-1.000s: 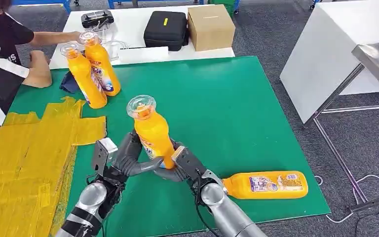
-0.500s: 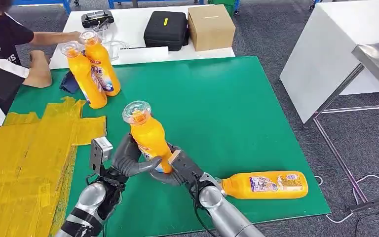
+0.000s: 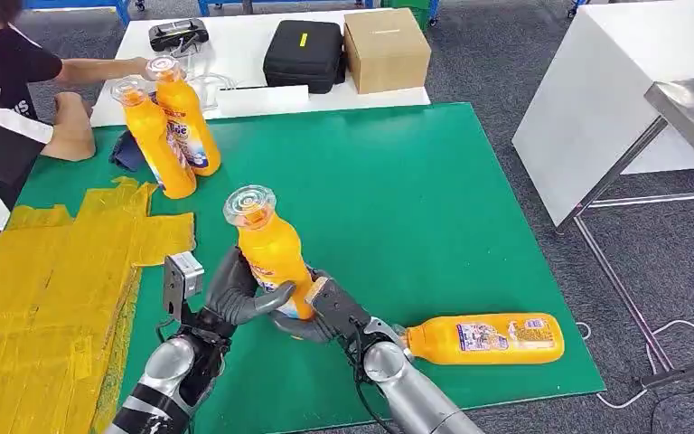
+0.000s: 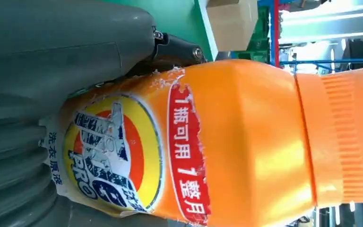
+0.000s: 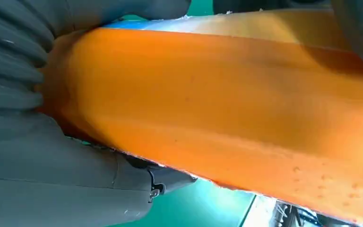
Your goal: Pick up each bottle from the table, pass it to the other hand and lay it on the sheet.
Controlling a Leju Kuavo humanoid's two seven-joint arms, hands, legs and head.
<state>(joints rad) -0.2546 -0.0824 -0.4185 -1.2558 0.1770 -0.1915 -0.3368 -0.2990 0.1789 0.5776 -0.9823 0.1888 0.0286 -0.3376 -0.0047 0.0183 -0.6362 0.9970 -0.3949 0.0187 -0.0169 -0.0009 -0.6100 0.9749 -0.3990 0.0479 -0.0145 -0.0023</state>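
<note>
Handover in progress: left robot hand (image 3: 235, 294) and right robot hand (image 3: 325, 312) both grip the lower body of the held bottle (image 3: 269, 249) above the green surface (image 3: 398, 199). Judged best: the receiving grip firms before release. Long axis near upright, cap tipped toward 11 o'clock.

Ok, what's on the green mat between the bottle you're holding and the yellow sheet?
Nothing: in the head view bare green mat separates the held bottle, gripped by left hand and right hand, from the yellow sheet.
</note>
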